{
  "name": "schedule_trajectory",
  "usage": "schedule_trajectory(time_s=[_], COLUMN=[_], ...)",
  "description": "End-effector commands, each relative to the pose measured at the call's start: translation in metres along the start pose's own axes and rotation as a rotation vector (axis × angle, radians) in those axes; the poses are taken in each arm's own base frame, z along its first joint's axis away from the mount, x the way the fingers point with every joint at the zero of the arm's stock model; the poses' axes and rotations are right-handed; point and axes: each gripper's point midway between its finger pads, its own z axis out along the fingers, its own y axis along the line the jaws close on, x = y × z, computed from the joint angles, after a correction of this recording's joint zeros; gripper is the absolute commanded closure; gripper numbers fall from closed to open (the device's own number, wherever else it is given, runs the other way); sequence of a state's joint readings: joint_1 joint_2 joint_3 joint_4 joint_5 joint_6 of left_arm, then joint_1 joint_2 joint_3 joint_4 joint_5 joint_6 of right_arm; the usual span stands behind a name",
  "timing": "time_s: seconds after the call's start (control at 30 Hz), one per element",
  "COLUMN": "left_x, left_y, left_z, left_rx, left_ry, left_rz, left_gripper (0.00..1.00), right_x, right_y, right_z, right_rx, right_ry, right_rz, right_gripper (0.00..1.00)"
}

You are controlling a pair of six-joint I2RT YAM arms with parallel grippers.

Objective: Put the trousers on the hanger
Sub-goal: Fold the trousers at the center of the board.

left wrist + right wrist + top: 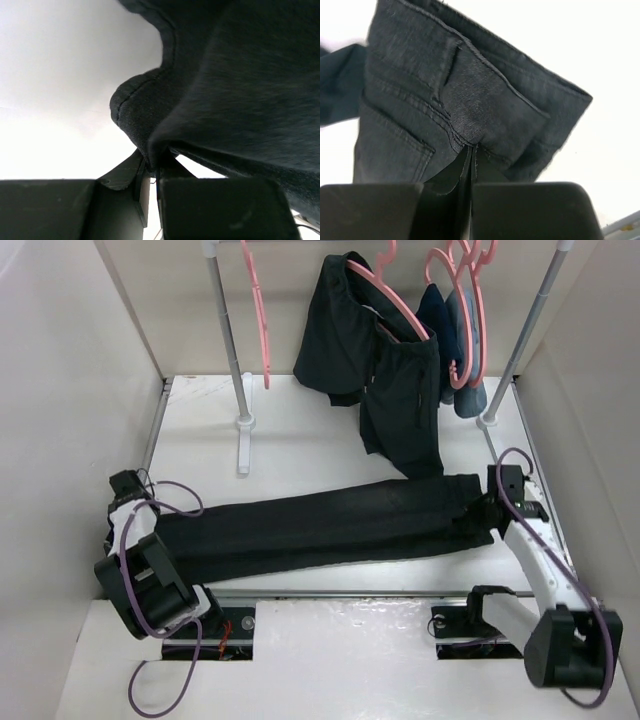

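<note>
Trousers (235, 90) hem tight between the fingers (125, 174) — dark folds; white backdrop (60, 75)

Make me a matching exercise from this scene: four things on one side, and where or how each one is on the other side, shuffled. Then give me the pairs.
Things
1. long black trousers
2. left pincer
3. right pincer
4. shorter black garment

States
A. shut on the waistband end
B. hanging on a pink hanger
C. stretched across the table
D. shut on a leg hem

Pairs: 1-C, 2-D, 3-A, 4-B
</note>
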State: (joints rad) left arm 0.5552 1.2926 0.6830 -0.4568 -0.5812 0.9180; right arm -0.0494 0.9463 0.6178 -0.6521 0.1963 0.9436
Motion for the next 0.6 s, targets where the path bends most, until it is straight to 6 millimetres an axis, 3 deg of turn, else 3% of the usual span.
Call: schedule_trajectory(time_s=[0.0,0.13,0.2,0.3,0.37,0.43,0.53,0.57], left_x=[-0.011,-0.02,-0.025,-0.037,-0.039,-0.033,-0.009,0.005], left_y=[0.036,0.058,0.066,0.086,0.095,0.094,0.063,0.036], left_z=[-0.01,-0.017,-0.023,-0.037,-0.046,-0.051,-0.032,-0.017], left_rx=[-0.043,-0.066,-0.072,-0.084,-0.098,-0.103,-0.087,-0.053], left_ry=[-0.037,-0.063,-0.086,-0.151,-0.179,-0.184,-0.068,-0.002], left_rz=[-0.083,-0.117,-0.139,-0.189,-0.206,-0.21,-0.128,-0.054], left_gripper=[1.0,1.0,1.0,1.0,1.0,1.0,1.0,1.0], right_x=[-0.043,-0.069,-0.092,-0.113,-0.116,-0.098,-0.053,-0.042], right_y=[0.032,0.064,0.09,0.108,0.097,0.07,0.018,0.006], right_z=[0.007,-0.002,-0.029,-0.072,-0.084,-0.084,-0.055,-0.047], right_rx=[-0.021,-0.09,-0.206,-0.328,-0.307,-0.267,-0.142,-0.111], right_ry=[-0.129,-0.18,-0.263,-0.368,-0.402,-0.366,-0.248,-0.217], right_rz=[-0.037,-0.126,-0.173,-0.218,-0.217,-0.158,-0.003,0.037], right_gripper=[1.0,1.0,1.0,1.0,1.0,1.0,1.0,1.0])
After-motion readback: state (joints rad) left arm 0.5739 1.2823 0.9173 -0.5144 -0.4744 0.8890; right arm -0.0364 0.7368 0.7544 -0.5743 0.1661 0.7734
